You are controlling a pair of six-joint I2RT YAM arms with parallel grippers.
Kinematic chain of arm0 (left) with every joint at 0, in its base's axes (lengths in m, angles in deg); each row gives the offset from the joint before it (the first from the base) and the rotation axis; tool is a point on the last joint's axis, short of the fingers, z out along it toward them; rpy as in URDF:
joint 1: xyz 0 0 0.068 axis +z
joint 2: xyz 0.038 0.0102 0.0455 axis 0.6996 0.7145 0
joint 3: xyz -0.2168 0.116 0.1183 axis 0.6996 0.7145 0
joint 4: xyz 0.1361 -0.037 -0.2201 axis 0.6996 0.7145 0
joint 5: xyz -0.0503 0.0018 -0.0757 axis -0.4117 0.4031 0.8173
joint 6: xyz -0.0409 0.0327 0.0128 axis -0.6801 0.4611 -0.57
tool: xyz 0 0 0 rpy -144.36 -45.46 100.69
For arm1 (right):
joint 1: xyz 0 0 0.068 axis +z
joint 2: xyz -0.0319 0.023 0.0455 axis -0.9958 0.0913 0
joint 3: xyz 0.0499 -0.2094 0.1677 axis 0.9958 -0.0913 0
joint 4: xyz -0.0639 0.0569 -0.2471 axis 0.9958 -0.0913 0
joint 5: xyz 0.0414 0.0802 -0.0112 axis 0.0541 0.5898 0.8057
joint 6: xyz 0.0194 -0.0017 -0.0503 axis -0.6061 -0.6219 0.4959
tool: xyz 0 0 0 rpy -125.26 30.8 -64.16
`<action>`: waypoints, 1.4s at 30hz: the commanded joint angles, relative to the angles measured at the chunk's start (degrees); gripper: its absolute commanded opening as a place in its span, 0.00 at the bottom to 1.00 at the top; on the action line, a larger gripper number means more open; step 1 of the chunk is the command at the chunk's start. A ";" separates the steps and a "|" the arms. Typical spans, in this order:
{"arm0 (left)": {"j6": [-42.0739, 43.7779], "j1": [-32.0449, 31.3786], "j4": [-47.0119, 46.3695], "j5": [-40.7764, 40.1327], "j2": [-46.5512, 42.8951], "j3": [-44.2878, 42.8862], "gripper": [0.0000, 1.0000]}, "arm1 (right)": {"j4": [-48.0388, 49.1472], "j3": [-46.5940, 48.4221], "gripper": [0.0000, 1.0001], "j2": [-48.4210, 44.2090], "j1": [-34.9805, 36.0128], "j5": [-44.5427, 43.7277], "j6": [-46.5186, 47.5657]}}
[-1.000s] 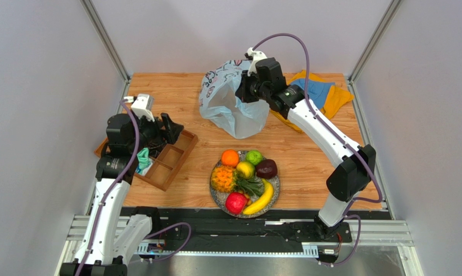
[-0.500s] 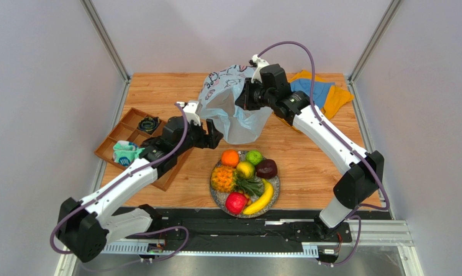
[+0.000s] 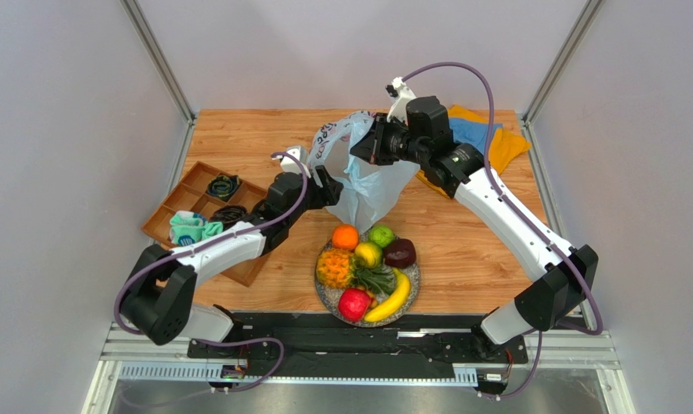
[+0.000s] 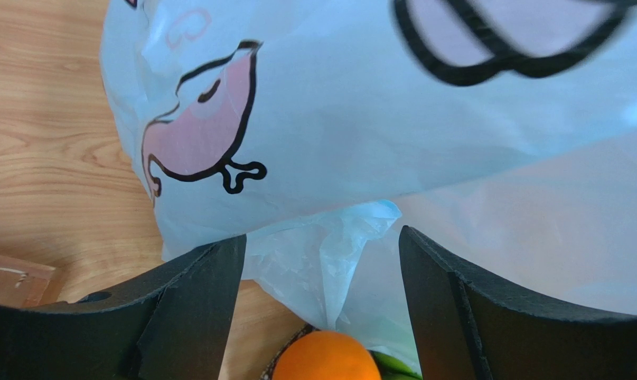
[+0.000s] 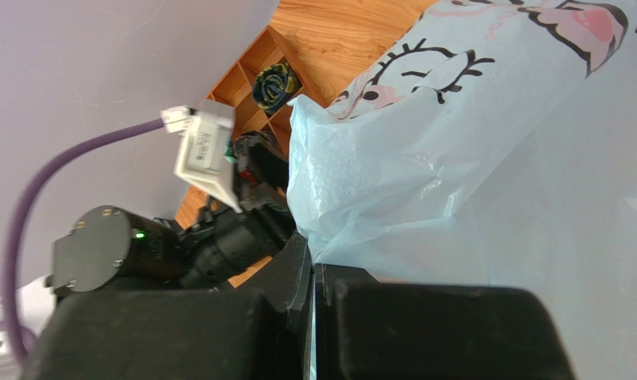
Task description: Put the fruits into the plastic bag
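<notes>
The light blue plastic bag (image 3: 359,177) hangs off the table at the back middle. My right gripper (image 3: 365,148) is shut on its upper edge and holds it up; in the right wrist view (image 5: 312,273) the film is pinched between the closed jaws. My left gripper (image 3: 331,186) is open at the bag's lower left side; in the left wrist view (image 4: 322,261) a fold of the bag (image 4: 337,253) lies between the spread fingers. The fruits sit on the plate: orange (image 3: 346,236), green apple (image 3: 381,235), yellow-green fruit (image 3: 369,254), maroon fruit (image 3: 400,253), pineapple (image 3: 334,268), red apple (image 3: 354,304), banana (image 3: 392,298).
A speckled grey plate (image 3: 410,291) holds the fruits at the front middle. A brown divided tray (image 3: 251,266) with small cloth items stands at the left. A blue cloth on a yellow cloth (image 3: 488,142) lies at the back right.
My left arm has swung from the tray across to the bag's lower left side. My right gripper has lifted the bag's edge; the bag now hangs narrower.
</notes>
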 commanded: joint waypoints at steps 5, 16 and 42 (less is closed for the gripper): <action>-6.00 -1.31 -5.91 -0.78 5.89 -3.40 0.78 | 4.23 -1.75 0.00 -2.96 0.17 1.94 -2.60; -9.87 -3.95 -7.76 0.28 13.18 -5.59 0.80 | 5.45 -2.46 0.00 -2.60 0.26 2.90 -3.22; -9.78 -3.95 -0.81 -7.99 26.46 -17.81 0.49 | 8.27 -6.94 0.00 -5.59 1.31 7.74 -5.15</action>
